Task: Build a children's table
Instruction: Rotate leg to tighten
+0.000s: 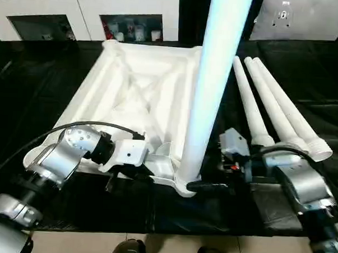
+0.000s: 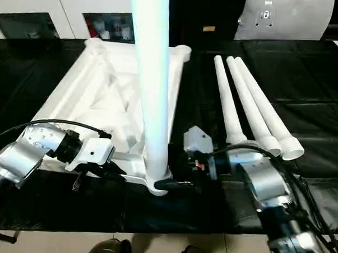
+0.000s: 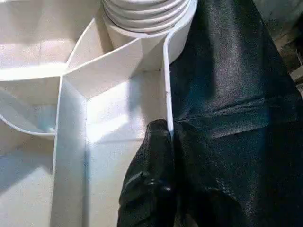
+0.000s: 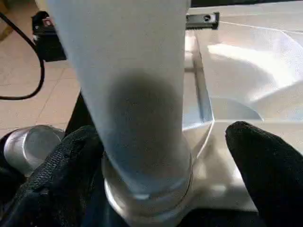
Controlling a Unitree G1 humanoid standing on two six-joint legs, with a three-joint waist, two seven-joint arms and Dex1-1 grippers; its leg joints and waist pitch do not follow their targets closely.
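Note:
The white table top [image 1: 131,85] lies upside down on black cloth. One white leg [image 1: 213,78] stands upright in its near right corner socket [image 1: 186,186]. Three more legs [image 1: 276,109] lie side by side on the cloth to the right. My left gripper [image 3: 165,137] is shut on the thin near rim [image 3: 166,94] of the table top, just left of that socket. My right gripper [image 4: 163,137] is open, with one black finger [image 4: 255,161] on each side of the upright leg's base.
A white cabinet [image 1: 84,13] with glass doors stands behind the table top. A grey-white panel stands at the back right. The black cloth ends at a tiled floor [image 1: 169,247] near my feet. A black cable [image 1: 73,125] loops over my left wrist.

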